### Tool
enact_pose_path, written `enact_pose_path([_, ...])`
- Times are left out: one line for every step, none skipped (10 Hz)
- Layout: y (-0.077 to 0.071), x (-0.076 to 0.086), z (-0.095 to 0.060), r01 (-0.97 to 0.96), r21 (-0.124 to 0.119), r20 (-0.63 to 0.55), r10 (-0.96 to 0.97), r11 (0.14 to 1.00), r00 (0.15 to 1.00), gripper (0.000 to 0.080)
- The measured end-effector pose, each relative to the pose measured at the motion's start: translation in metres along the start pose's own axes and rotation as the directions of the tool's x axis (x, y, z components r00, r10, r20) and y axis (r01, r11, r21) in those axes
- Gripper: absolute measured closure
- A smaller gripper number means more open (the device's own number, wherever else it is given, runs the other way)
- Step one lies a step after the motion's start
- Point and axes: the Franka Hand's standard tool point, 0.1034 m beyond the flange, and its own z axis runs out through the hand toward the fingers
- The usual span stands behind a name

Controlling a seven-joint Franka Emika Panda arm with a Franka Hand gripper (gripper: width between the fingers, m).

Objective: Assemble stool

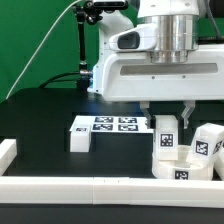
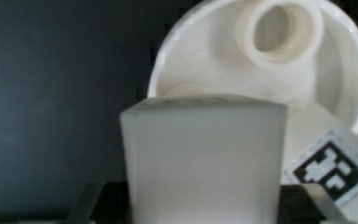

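Stool parts, white plastic, laid out on a black table (image 1: 40,115). Pincer (image 1: 166,116): closed on the held leg (image 1: 165,135), one finger on either side of it, with the leg's tag facing the exterior view. This leg is clear of the table. Position: toward the table's front edge, on the exterior view's right. In the wrist view the held leg fills the middle and the round seat (image 2: 247,75) stands just behind it, its raised socket hole turned to the camera; contact between the two cannot be told. Crowding: the tilted leg (image 1: 207,145) is just beside the held leg on the exterior view's right. The round seat lies under the held leg's lower end. The third leg (image 1: 80,136) is well apart on the exterior view's left, at the end of the marker board (image 1: 112,124). The marker board lies flat, near the held leg and behind it. Boundaries: the front rail runs along the table's front edge and the side rail (image 1: 8,150) along the edge on the exterior view's left. Open room: bare table between the third leg and the side rail, and behind the marker board toward the back edge.
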Motion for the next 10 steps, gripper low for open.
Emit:
enact_pose_path([-0.0009,-0.0006,0.0003,-0.151,0.006,0.002,0.151,0.989,0.989,0.0462])
enact_pose_path([-0.0029,-0.0012,0.0005,-0.261,0.016,0.006,0.261,0.965,0.965,0.0462])
enact_pose_path([-0.006,-0.002,0.0007,-0.373,0.022,0.012,0.373,0.928,0.928,0.0462])
enact_pose_path([-0.0057,-0.002,0.0009,-0.414,0.021,0.013,0.413,0.91,0.91,0.0462])
enact_pose_path([-0.0058,-0.002,0.0009,-0.471,0.021,0.014,0.471,0.882,0.882,0.0462])
enact_pose_path([-0.0058,-0.0021,0.001,-0.512,0.021,0.016,0.512,0.859,0.859,0.0462])
enact_pose_path([-0.0057,-0.0021,0.0011,-0.573,0.02,0.018,0.573,0.819,0.82,0.0462])
enact_pose_path([-0.0057,-0.0021,0.0011,-0.605,0.02,0.019,0.604,0.796,0.796,0.0462])
enact_pose_path([-0.0048,-0.0022,0.0014,-0.679,0.025,0.025,0.678,0.734,0.734,0.0462])
enact_pose_path([-0.0024,-0.0014,0.0011,-0.754,0.046,0.03,0.753,0.656,0.657,0.0462])
